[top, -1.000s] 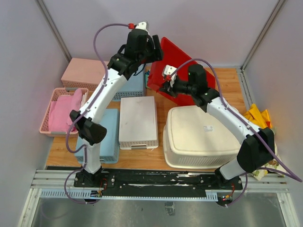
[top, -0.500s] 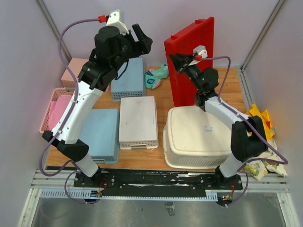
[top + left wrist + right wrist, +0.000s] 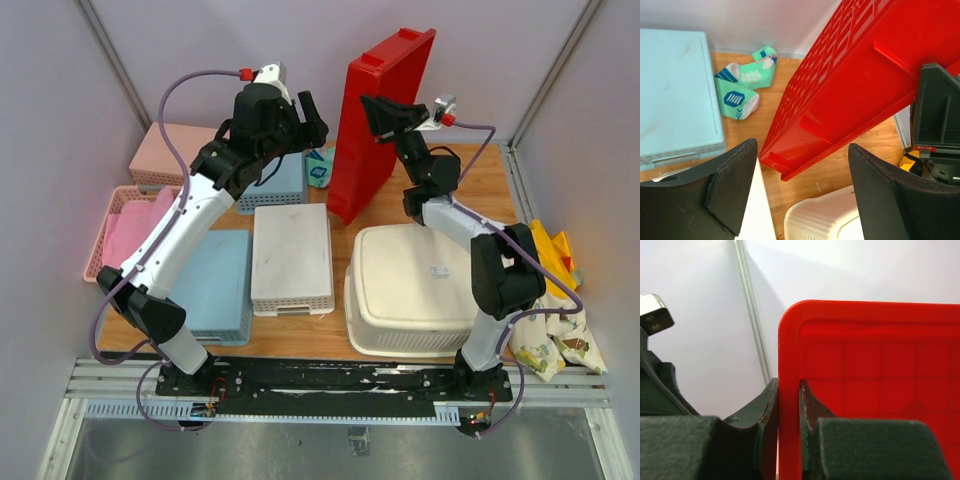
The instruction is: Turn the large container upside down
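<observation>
A cream basket lies base up on the table at the right, with a small sticker on its base; one corner shows in the left wrist view (image 3: 825, 217). My right gripper (image 3: 378, 112) is shut on the rim of the large container, a flat red tray (image 3: 385, 120), holding it nearly upright behind the cream basket; the rim sits between the pads (image 3: 789, 390). My left gripper (image 3: 305, 115) is open and empty, raised left of the tray, looking down at the tray's underside (image 3: 855, 85).
A small white basket (image 3: 291, 257) lies base up at the centre. Blue baskets (image 3: 215, 280) are on the left and at the back (image 3: 280, 175). A pink basket with cloth (image 3: 125, 235) is far left. Green socks (image 3: 742, 85) lie behind. Yellow cloth (image 3: 545, 245) is at the right edge.
My right gripper has raised the red tray from a low lean to nearly upright. My left arm swung up and left, then came back towards the tray.
</observation>
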`<action>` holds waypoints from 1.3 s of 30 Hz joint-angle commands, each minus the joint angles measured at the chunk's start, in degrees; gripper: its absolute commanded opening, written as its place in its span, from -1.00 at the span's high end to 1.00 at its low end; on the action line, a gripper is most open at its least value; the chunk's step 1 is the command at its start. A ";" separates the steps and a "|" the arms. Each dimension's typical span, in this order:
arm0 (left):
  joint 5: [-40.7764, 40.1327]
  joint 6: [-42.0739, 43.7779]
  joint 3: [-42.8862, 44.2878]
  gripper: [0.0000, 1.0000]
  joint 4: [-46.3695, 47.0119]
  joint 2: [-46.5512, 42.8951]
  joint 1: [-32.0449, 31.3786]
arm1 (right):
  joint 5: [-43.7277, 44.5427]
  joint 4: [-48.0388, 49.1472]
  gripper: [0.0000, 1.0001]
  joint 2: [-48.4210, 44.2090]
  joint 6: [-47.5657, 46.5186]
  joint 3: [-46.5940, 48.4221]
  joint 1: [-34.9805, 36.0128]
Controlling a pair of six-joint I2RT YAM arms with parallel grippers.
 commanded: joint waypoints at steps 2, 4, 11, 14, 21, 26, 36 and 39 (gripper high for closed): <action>-2.11 -0.35 -1.14 -0.55 2.32 -3.56 -0.23 | -6.26 7.65 0.99 0.99 5.41 5.25 -0.14; -3.35 -0.27 -1.34 -0.55 2.09 -4.23 -0.12 | -8.21 7.66 0.99 1.80 6.45 5.75 -0.13; -0.65 -1.43 -1.94 -0.60 1.37 -5.91 2.31 | -9.18 7.61 0.99 -1.14 5.62 -2.12 -0.83; 1.68 -1.39 0.01 -0.71 1.38 -5.99 2.88 | -10.34 7.65 0.99 -3.44 4.78 -6.12 -1.07; 10.95 -0.48 9.46 -0.89 0.66 -0.36 3.04 | -11.27 7.61 0.99 -8.98 2.43 -16.15 -1.09; 16.40 -1.74 17.23 -0.89 -1.62 6.24 3.04 | -12.26 7.63 0.99 -10.86 1.40 -20.52 -1.14; 26.72 -4.17 18.72 -0.87 -0.74 11.41 3.04 | -14.30 7.66 0.99 -11.49 1.12 -23.54 -1.35; 31.25 -4.77 18.27 -0.83 0.40 11.97 3.04 | -13.72 7.65 0.99 -11.27 1.64 -23.98 -1.37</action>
